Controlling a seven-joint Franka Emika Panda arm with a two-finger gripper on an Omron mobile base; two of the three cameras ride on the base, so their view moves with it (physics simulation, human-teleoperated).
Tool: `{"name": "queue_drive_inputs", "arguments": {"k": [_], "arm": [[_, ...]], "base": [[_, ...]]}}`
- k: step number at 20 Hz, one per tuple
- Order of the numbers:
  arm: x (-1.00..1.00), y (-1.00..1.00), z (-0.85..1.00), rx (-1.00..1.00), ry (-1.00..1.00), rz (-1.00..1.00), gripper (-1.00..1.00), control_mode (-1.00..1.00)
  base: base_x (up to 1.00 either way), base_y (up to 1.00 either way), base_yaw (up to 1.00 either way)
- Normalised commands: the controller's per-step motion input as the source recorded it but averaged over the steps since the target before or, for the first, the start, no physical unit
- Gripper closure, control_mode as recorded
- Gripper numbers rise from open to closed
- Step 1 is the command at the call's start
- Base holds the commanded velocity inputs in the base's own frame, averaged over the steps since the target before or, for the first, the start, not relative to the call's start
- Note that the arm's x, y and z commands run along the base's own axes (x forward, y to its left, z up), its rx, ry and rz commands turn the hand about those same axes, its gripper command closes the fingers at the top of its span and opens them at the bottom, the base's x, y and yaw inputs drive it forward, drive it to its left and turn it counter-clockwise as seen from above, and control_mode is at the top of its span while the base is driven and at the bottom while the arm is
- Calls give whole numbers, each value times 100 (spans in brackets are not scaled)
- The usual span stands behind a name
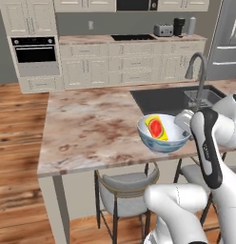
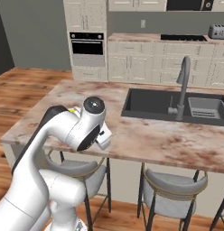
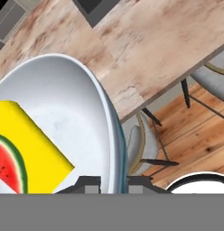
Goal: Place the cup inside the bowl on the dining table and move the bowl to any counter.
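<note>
Marbled beige-brown stone tops the dining desk point(image 1: 86, 128), a broad island with a dark sink point(image 1: 172, 98) and a grey curved faucet point(image 1: 200, 71) sunk into its far side. At its near edge the bowl point(image 1: 162, 133) is round and wide, smooth white inside, pale blue-grey and patterned outside; whether it rests on the stone or hangs just above it cannot be told. The cup point(image 1: 156, 127) lies tilted inside it, bright yellow with a red watermelon slice pictured on it. In the hand view the pincer point(image 3: 114, 182) straddles the bowl's thin rim, one dark tip inside and one outside, pinching the wall. Grey padded stools point(image 1: 127, 188) with thin metal frames stand under the edge on the wooden plank floor point(image 1: 17, 143). Beyond, cream panelled cabinets carry the counter point(image 1: 91, 39), with a black cooktop point(image 1: 133, 37) and a toaster point(image 1: 163, 30) on it.
</note>
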Motion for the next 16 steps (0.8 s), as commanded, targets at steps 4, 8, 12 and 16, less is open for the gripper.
{"name": "queue_drive_inputs", "arguments": {"k": [4,8,12,16], "arm": [[0,0,0,0,0,0,100,100],[0,0,0,0,0,0,100,100],[0,0,0,0,0,0,100,100],[0,0,0,0,0,0,100,100]], "base": [[-2,97,0],[0,95,0],[0,89,0],[0,92,0]]}}
